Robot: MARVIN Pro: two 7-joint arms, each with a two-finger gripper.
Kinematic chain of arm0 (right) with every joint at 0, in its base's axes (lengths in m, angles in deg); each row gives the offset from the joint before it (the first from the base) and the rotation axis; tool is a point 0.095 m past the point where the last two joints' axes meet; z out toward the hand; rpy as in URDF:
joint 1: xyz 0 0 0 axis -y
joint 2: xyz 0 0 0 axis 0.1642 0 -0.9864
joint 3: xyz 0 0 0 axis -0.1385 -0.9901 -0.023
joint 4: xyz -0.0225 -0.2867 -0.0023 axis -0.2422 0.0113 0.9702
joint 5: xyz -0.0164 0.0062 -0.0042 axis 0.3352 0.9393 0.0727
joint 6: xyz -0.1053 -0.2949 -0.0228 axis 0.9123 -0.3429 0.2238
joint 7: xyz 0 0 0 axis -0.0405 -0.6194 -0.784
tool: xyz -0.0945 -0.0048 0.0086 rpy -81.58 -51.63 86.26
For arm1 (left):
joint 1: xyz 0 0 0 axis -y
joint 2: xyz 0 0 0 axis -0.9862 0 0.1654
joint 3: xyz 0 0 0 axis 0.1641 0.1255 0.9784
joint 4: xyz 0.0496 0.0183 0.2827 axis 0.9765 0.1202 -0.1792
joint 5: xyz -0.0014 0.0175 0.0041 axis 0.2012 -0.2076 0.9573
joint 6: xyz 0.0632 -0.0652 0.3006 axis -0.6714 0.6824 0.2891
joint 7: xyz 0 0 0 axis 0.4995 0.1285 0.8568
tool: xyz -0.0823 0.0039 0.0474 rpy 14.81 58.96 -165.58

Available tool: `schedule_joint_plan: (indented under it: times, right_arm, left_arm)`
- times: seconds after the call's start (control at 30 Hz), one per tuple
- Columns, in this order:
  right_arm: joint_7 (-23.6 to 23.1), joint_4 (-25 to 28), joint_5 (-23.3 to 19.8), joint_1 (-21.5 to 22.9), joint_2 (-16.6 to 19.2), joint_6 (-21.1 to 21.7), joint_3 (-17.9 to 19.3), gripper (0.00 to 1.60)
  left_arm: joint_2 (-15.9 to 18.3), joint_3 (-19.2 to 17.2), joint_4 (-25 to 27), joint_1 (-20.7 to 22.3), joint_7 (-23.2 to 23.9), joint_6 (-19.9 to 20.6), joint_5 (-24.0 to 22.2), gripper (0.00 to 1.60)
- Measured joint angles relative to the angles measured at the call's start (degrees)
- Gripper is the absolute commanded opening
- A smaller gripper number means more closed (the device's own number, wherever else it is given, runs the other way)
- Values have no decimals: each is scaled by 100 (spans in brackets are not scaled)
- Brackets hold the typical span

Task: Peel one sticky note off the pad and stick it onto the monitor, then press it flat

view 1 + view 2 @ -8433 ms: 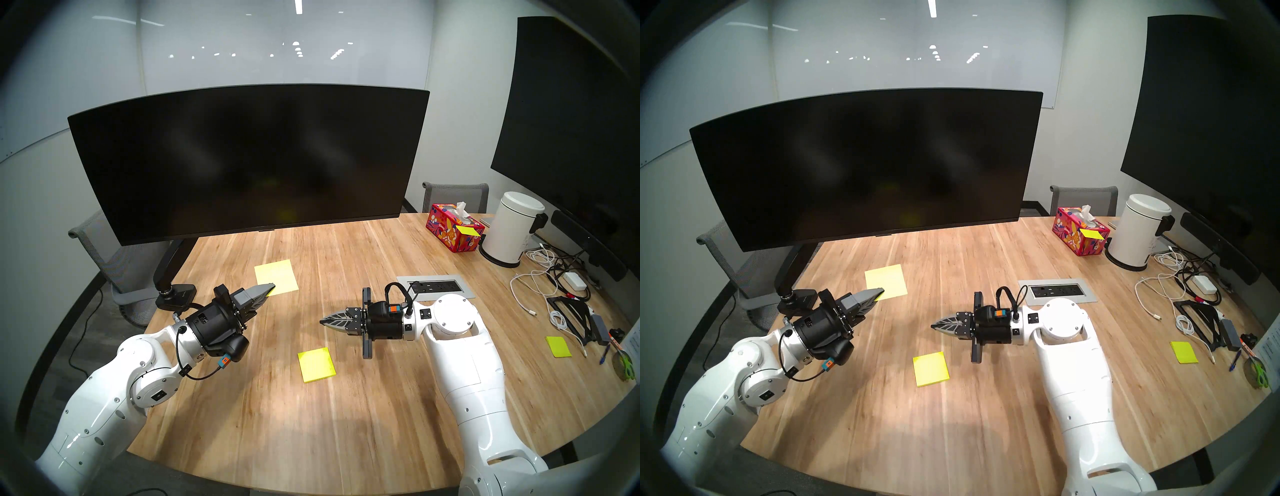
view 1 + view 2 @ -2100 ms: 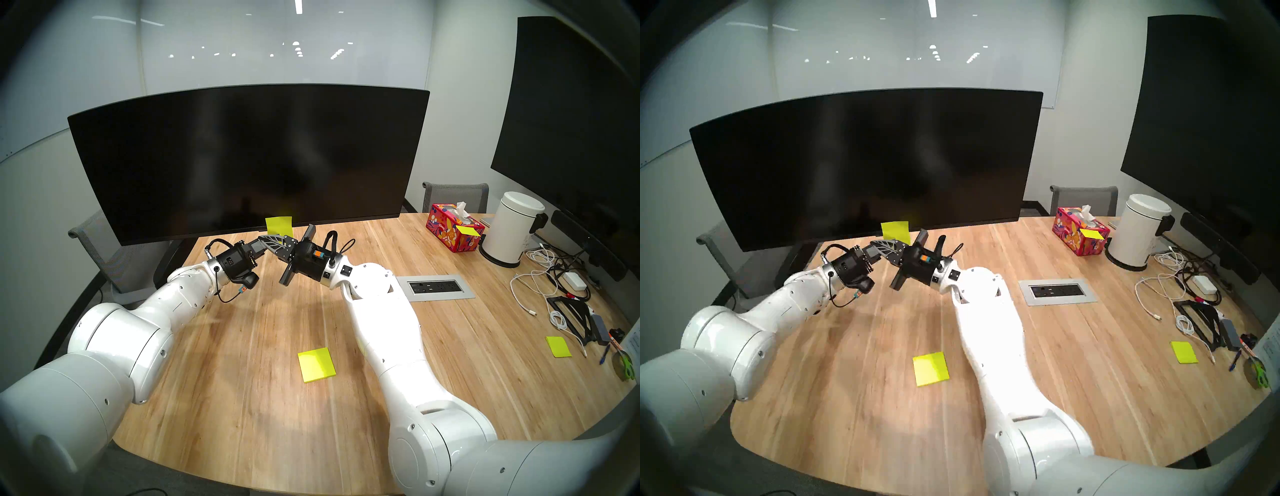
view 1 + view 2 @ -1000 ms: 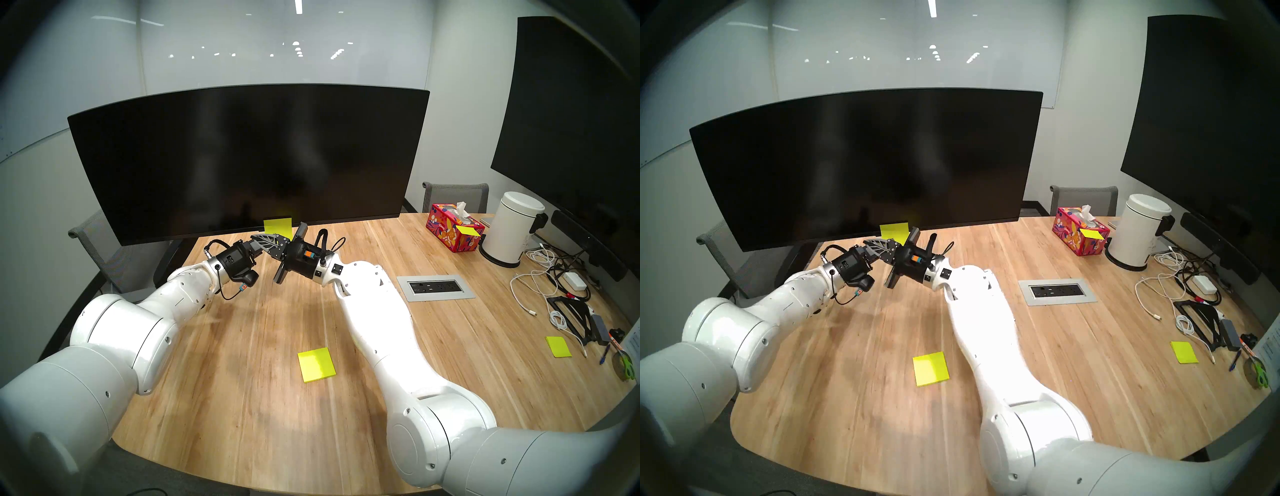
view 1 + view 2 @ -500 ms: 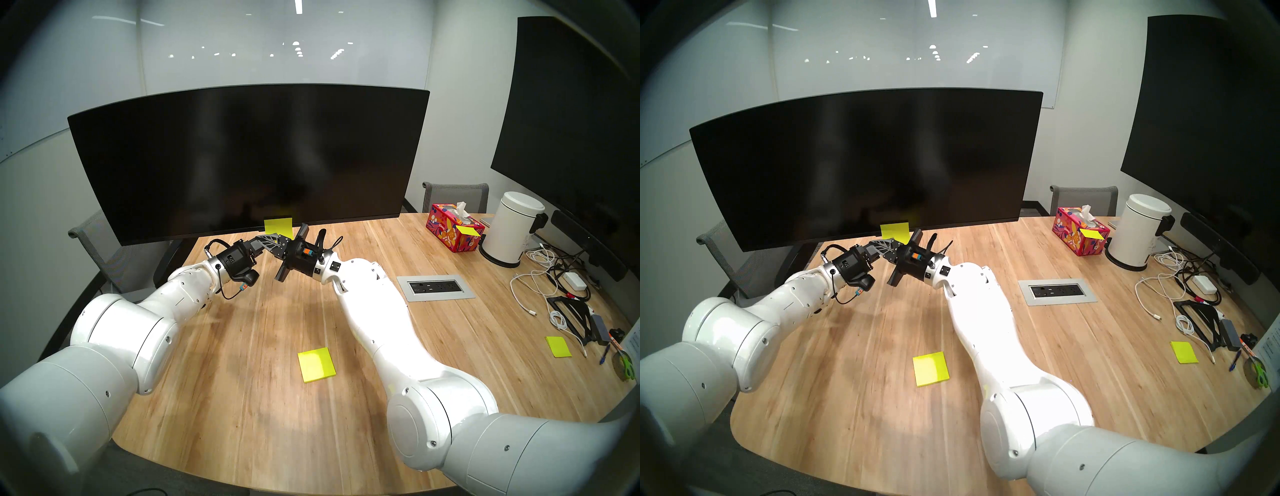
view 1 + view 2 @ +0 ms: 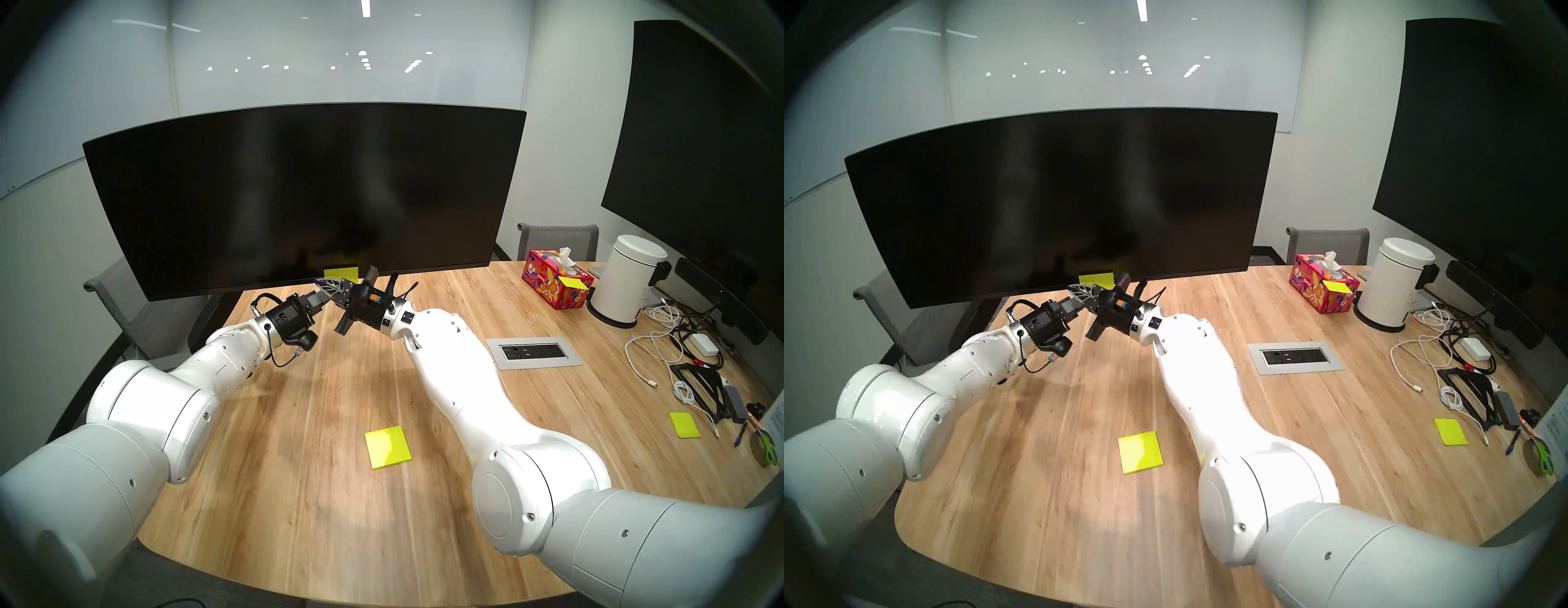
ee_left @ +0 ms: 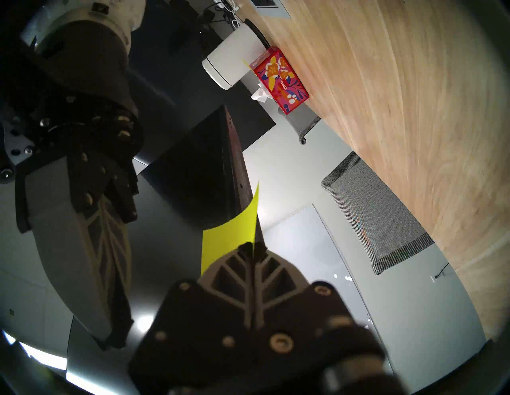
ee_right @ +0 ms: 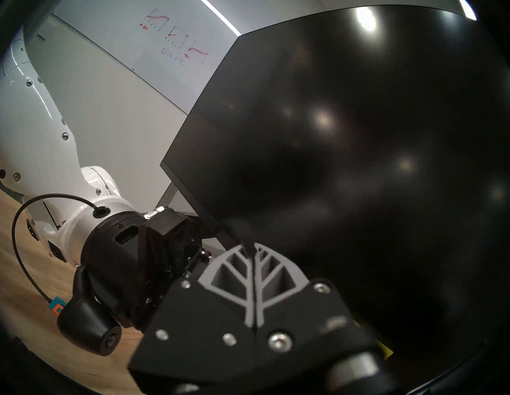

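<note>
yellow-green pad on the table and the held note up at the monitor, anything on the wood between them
Nothing: in the head view the wooden table is bare between the neon yellow-green square pad and the thin yellow-green note, pinched by the left gripper at the curved black monitor.

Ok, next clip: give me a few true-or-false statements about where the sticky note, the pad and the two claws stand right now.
1. The left claw is shut on the sticky note. True.
2. The right claw is wide open. False: its two fingers are pressed together with nothing between them.
3. The pad lies flat on the table, apart from both claws. True.
4. The sticky note sits at the top edge of the monitor. False: it is at the bottom edge, near the middle.
5. The tissue box stands left of the monitor. False: it stands to the right of it.
</note>
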Motion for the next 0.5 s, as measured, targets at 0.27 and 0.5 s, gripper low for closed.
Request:
schedule_joint_plan:
  times: [0.27, 0.5]
  right_arm:
    - [195, -364, 138, 232, -15, -40, 16, 0]
    - [389, -671, 300, 423, -16, -68, 36, 0]
  left_arm:
    - [0, -2, 0, -2, -10, 11, 1, 0]
    - [0, -8, 0, -3, -20, 24, 1, 0]
